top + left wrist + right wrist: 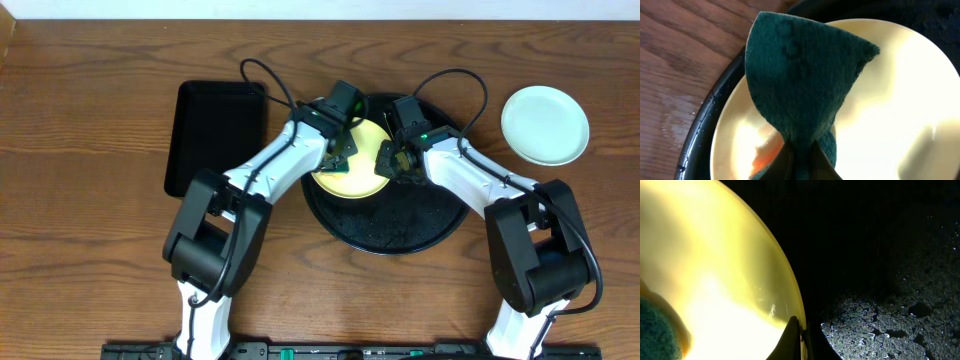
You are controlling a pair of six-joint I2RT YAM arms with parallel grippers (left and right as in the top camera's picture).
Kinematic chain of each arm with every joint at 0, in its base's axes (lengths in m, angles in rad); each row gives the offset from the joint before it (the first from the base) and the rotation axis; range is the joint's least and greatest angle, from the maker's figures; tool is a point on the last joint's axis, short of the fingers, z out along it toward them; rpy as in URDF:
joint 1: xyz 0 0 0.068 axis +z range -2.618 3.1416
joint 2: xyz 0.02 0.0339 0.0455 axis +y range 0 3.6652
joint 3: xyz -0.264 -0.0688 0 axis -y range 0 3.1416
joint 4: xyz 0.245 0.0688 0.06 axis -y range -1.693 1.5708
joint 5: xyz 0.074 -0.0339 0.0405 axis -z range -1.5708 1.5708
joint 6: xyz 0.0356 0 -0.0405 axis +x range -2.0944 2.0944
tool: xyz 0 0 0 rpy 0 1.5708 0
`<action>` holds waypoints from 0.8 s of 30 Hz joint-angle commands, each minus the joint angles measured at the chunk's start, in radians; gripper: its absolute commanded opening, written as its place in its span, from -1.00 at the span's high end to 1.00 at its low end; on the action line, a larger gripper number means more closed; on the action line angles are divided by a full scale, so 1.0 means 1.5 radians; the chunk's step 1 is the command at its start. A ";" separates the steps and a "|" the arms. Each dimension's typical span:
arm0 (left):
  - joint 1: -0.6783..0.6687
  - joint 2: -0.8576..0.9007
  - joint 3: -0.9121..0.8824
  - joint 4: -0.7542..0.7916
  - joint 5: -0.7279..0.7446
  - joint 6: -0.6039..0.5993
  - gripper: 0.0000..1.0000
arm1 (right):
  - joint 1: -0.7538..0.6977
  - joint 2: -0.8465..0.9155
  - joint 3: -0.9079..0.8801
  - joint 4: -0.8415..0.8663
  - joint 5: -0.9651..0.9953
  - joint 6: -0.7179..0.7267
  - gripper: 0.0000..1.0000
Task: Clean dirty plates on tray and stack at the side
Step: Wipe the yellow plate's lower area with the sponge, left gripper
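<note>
Pinching yellow plate (715,255) by its rim with right gripper (799,337); gripping green scouring pad (800,75) over its face with left gripper (802,160).

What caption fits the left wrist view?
Left fingers pinch a green scouring pad over the smeared yellow plate on the round black tray.

Overhead: straight down, whole desk (90,60), far.
Left wrist: close above yellow plate (900,100).
Right wrist: closer — plate's rim over tray (890,330).
Shared: the plate.

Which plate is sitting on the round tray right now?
The pale yellow plate, on the round black tray; the pale mint plate lies apart on the wooden table.
</note>
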 commanded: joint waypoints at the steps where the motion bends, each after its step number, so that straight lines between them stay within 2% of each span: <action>1: 0.012 0.022 -0.007 0.003 0.110 0.002 0.85 | 0.005 0.020 -0.019 -0.010 0.031 0.002 0.97; 5: 0.009 0.022 -0.011 0.004 0.139 0.001 0.85 | 0.005 0.020 -0.019 -0.010 0.031 0.002 0.97; 15: -0.037 0.022 -0.032 0.009 0.134 -0.009 0.85 | 0.005 0.020 -0.019 -0.010 0.030 0.002 0.98; 21: -0.039 0.022 -0.034 -0.004 0.081 0.010 0.85 | 0.005 0.020 -0.019 -0.013 0.031 0.002 0.97; 24: -0.031 0.022 -0.034 -0.041 0.022 0.024 0.85 | 0.005 0.020 -0.019 -0.017 0.031 0.002 0.98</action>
